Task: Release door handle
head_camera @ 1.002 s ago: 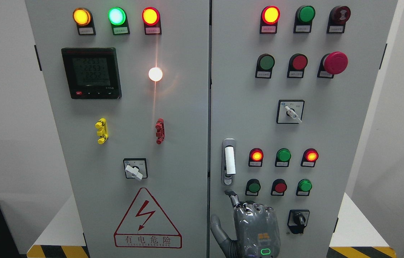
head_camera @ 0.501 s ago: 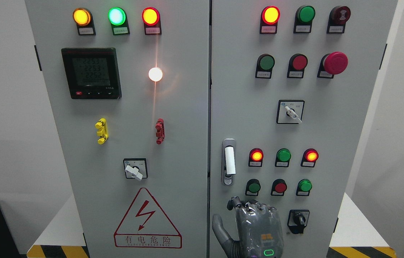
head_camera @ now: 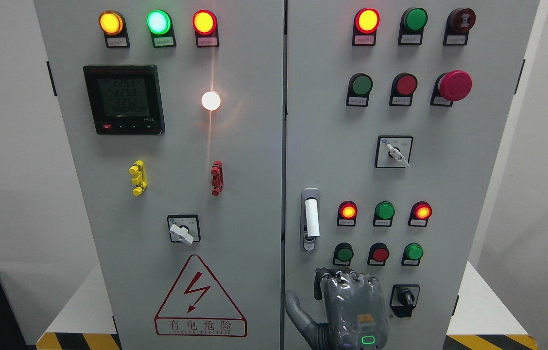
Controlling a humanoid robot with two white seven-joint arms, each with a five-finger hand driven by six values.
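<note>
The door handle [head_camera: 310,219] is a grey upright lever with a white grip and a keyhole at its foot, set near the left edge of the cabinet's right door [head_camera: 332,146]. My right hand [head_camera: 347,301] hangs below it, back toward the camera, apart from the handle. Its fingers [head_camera: 339,278] are curled down against the palm and hold nothing, while the thumb [head_camera: 296,308] sticks out to the left. Both cabinet doors look flush and closed. The left arm does not show.
Just right of the hand sits a black rotary switch [head_camera: 404,300], with green and red buttons [head_camera: 379,253] above it. The left door carries a meter [head_camera: 124,99], a selector switch [head_camera: 182,229] and a red warning triangle [head_camera: 199,297]. White ledges with hazard stripes flank the cabinet.
One second ago the index finger pointed up toward the foot of the handle. It has since curled in, and the hand has slid slightly up and to the right.
</note>
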